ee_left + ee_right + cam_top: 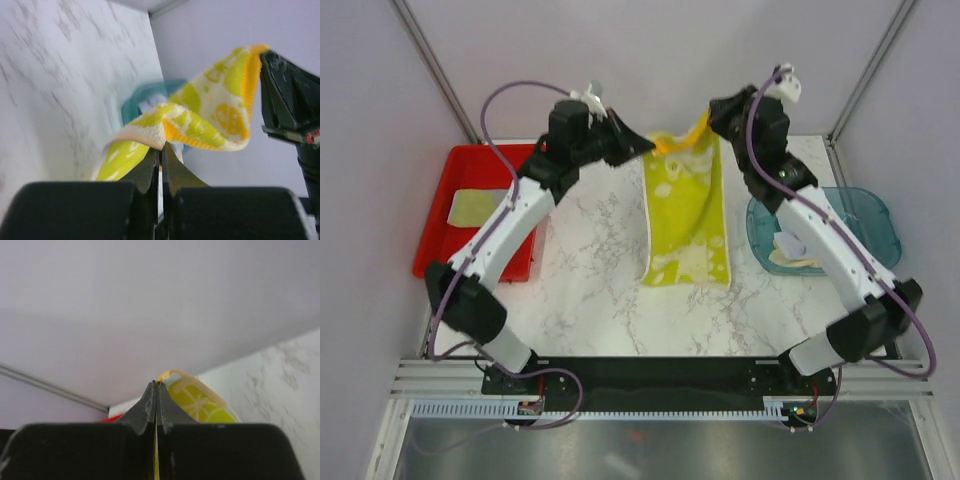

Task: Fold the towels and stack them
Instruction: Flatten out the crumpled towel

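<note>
A yellow-green towel (685,215) with pale citrus prints and an orange edge hangs from both my grippers over the marble table. My left gripper (645,147) is shut on the towel's far left corner (150,132); my right gripper (712,117) is shut on the far right corner (172,380). Between them the orange hem (678,140) sags. A folded pale yellow towel (477,207) rests in the red tray (445,175). White and cream towels (790,250) sit in the teal bin (865,215).
The red tray stands at the table's left edge, the teal bin at the right edge under the right arm. Grey walls and metal frame posts close in the far side. A black rail runs along the near edge.
</note>
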`<state>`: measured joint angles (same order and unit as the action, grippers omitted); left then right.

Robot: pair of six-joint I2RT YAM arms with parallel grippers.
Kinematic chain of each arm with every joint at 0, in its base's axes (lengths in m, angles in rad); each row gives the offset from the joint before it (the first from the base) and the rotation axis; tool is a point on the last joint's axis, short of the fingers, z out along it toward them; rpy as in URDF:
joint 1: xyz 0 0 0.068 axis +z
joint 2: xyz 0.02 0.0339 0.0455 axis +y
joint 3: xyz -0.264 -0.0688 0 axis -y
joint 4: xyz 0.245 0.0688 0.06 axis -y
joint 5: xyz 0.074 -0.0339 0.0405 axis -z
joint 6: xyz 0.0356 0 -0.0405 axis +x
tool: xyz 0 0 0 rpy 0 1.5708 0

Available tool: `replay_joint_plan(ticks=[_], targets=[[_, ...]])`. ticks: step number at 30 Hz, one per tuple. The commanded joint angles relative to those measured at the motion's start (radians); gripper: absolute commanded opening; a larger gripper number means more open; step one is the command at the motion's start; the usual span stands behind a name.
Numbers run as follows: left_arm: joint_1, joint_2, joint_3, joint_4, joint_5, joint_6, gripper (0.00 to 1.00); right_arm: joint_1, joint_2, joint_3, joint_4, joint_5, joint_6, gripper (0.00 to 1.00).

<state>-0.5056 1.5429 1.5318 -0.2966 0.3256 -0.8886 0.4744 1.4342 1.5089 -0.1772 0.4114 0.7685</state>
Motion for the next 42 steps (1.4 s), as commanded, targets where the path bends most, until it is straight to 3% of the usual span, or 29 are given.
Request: replay_joint_plan(ticks=[1,3,5,7,9,11,12,15,16,18,19,24,30,34,42], targets=[[0.131,0.193,0.376,0.003,0.127,0.063,0.02,-0.066,0.222,0.374,0.099,-0.014,-0.193,0.0],[0.193,0.345,0.538,0.03,0.228,-0.007,0.02,-0.111,0.377,0.634,0.096,-0.115,-0.196,0.0],[0.232,0.425,0.739,0.095,0.291,-0.111,0.02,-0.123,0.467,0.768,0.09,-0.195,-0.209,0.0],[0.245,0.477,0.833,0.183,0.352,-0.189,0.02,-0.126,0.477,0.861,0.088,-0.201,-0.234,0.0],[0.253,0.448,0.826,0.211,0.382,-0.213,0.02,-0.128,0.424,0.817,0.097,-0.204,-0.254,0.0],[0.249,0.401,0.743,0.211,0.412,-0.197,0.02,-0.126,0.314,0.72,0.107,-0.203,-0.273,0.0],[0.248,0.361,0.685,0.209,0.421,-0.187,0.02,-0.128,0.266,0.577,0.129,-0.206,-0.281,0.0],[0.24,0.191,0.37,0.211,0.429,-0.116,0.02,-0.126,0.073,0.263,0.145,-0.215,-0.302,0.0],[0.239,0.098,0.187,0.211,0.425,-0.083,0.02,-0.126,-0.008,0.188,0.133,-0.218,-0.305,0.0],[0.233,0.016,0.005,0.211,0.403,-0.055,0.02,-0.126,-0.079,-0.026,0.087,-0.264,-0.293,0.0],[0.228,-0.059,-0.163,0.212,0.392,-0.046,0.02,-0.126,-0.116,-0.105,0.09,-0.288,-0.284,0.0],[0.196,-0.199,-0.575,0.185,0.369,0.026,0.02,-0.108,-0.288,-0.582,0.09,-0.358,-0.16,0.0],[0.185,-0.245,-0.824,0.126,0.337,0.085,0.02,-0.043,-0.397,-0.909,0.01,-0.381,-0.069,0.0],[0.164,-0.234,-0.952,0.126,0.337,0.085,0.02,0.016,-0.445,-0.99,-0.031,-0.41,-0.037,0.0],[0.073,-0.237,-1.009,0.126,0.337,0.085,0.02,0.092,-0.523,-1.075,-0.116,-0.438,0.005,0.0]])
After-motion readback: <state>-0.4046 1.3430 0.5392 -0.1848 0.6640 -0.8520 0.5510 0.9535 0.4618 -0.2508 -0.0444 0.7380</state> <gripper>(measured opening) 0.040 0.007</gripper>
